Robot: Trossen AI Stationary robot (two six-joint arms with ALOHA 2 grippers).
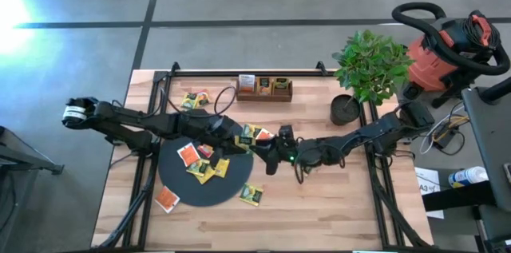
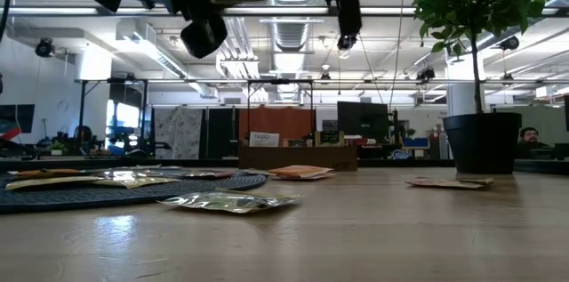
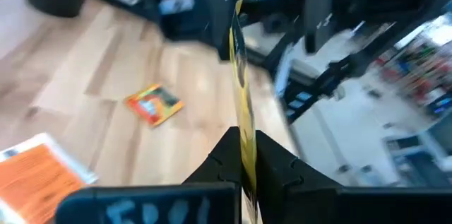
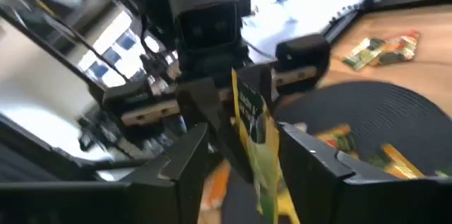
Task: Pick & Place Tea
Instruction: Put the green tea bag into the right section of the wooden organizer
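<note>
Scene: two arms meet above the middle of the wooden table (image 1: 319,205), just past the edge of the black disc (image 1: 180,189).
Held item: one yellow-green tea packet (image 3: 242,104), carried edge-on and clear of the table, between the two grippers.
Left gripper (image 3: 246,155): fingers pressed together on the packet's lower end; in the left wrist view the packet rises straight from between them.
Right gripper (image 4: 244,155): fingers stand apart on either side of the same packet, with visible gaps; it does not grip.
Key relation: the packet's long axis runs outward from the left fingers toward the right gripper, which faces it head-on. The left arm alone carries it; by my reading this is a hand-over just completed or about to reverse, and the next move depends on the right fingers clearing the packet sideways without dragging it.
Other tea: several packets (image 1: 204,165) lie flat on the disc; more lie loose on the table, one orange packet (image 1: 166,198) at the disc's near edge and a green one (image 1: 251,195) well apart from it, off the disc's near right edge.
Tray: wooden box (image 1: 264,88) at the table's far edge, well apart from both grippers.
High view: shows arm layout and scattered packets, but hides the grip.
Wrist views: show which fingers clamp and which do not.
Low view: shows packets flat on the table; the grippers are mostly above its top edge.
</note>
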